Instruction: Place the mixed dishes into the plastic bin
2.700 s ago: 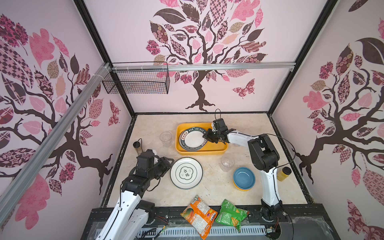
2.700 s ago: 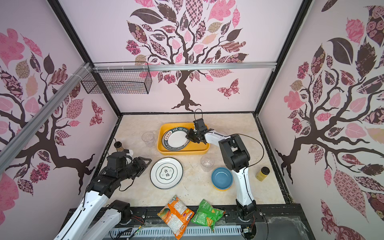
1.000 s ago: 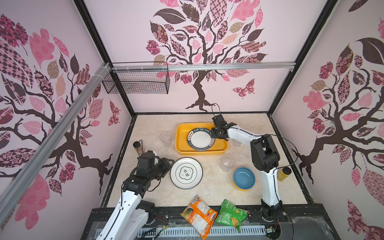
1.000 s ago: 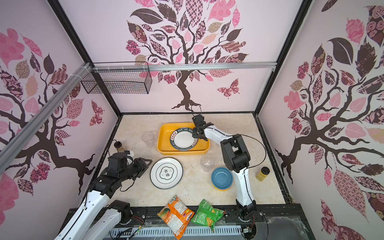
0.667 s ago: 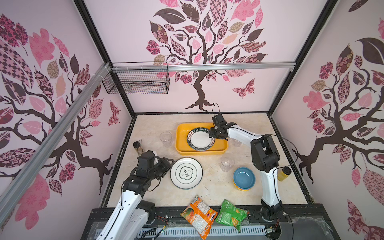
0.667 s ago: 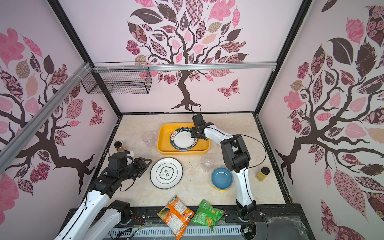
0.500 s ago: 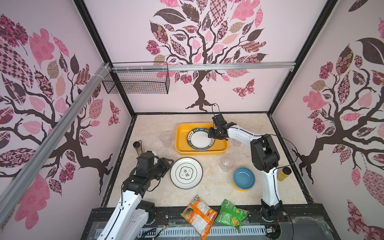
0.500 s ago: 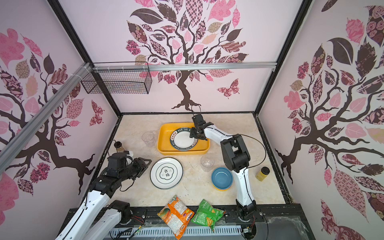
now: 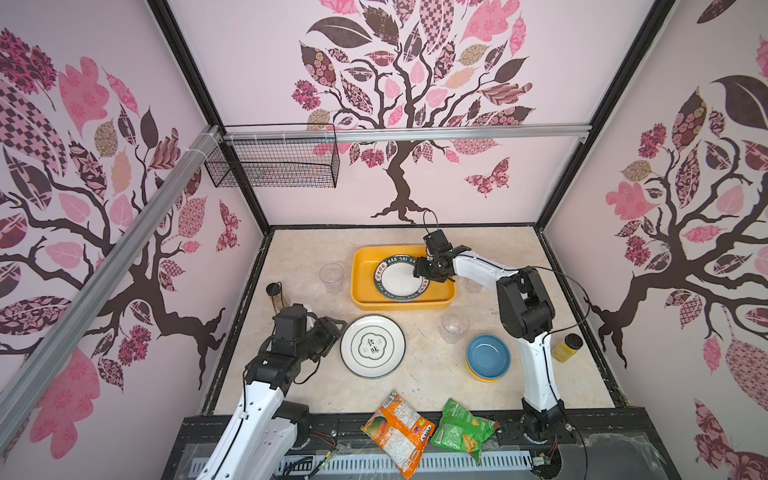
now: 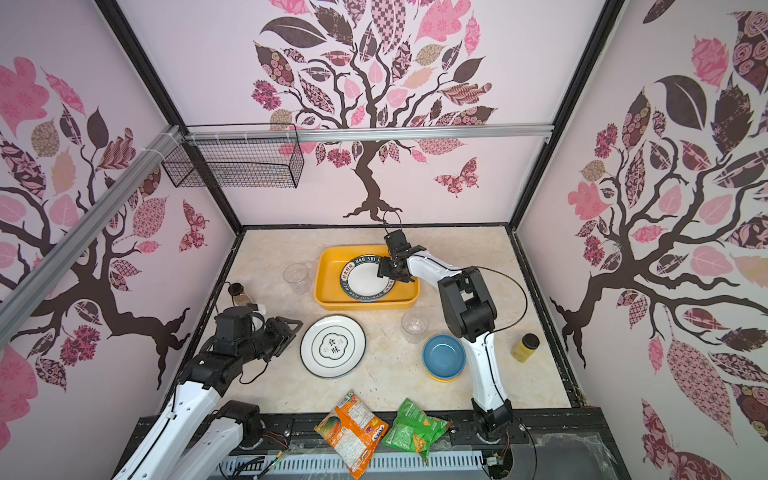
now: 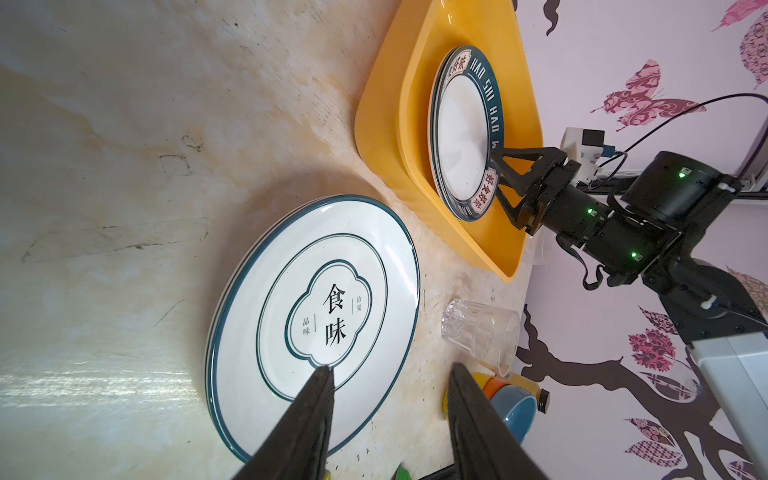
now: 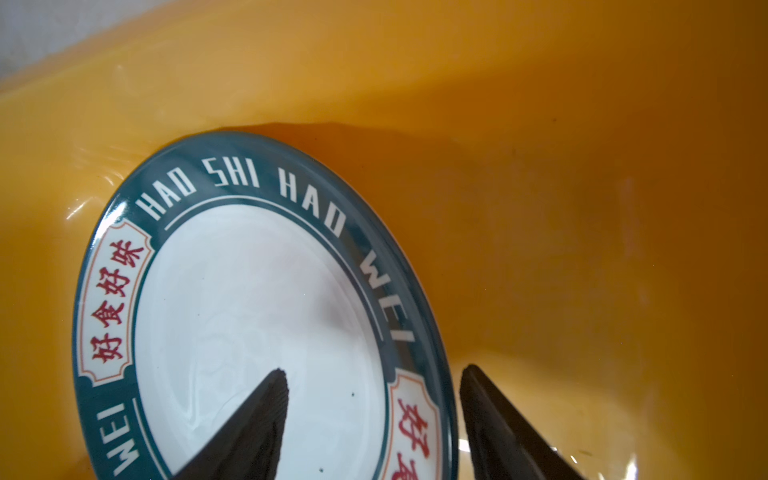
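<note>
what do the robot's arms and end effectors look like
The left arm and right arm have white links and bulky black joint housings. The left end effector and right end effector are black, with fingers tapering to points; the right one's are open triangular frames. A thin black cable loops off the right arm, and small green lights dot its black wrist.

Surface: beige marbled table (image 9: 415, 386), faintly scuffed.
Back centre: yellow plastic bin (image 9: 357, 286).
Before the bin: green-rimmed plate (image 9: 372, 352).
Left of bin: clear cup (image 9: 331, 276).
Off bin's front right corner: second cup (image 9: 455, 327).
Right front: blue-topped bowl stack (image 9: 488, 357), yellow jar (image 9: 566, 347) near it.
Left edge: dark-lidded jar (image 9: 275, 293).
Front edge: orange bag (image 9: 397, 432), green bag (image 9: 461, 428), both overhanging.
</note>
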Controlling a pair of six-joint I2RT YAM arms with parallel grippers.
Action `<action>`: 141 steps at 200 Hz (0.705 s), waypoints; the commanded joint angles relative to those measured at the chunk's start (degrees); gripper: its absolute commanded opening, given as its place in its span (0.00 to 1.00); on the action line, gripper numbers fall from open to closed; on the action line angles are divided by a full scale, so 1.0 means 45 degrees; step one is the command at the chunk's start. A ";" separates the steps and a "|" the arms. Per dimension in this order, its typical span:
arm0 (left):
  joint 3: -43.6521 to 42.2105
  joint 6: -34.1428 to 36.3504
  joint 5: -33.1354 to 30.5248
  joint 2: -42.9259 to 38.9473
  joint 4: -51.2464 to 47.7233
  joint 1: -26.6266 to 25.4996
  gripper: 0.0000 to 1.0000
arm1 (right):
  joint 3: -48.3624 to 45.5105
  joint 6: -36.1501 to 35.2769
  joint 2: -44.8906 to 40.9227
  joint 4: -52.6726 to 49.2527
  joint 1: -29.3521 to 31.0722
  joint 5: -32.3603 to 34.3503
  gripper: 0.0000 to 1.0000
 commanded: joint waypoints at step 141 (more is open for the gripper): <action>-0.0401 0.0052 0.0153 -0.0139 0.0018 0.0117 0.48 | 0.1683 -0.0002 0.1102 0.0015 0.0661 -0.2088 0.66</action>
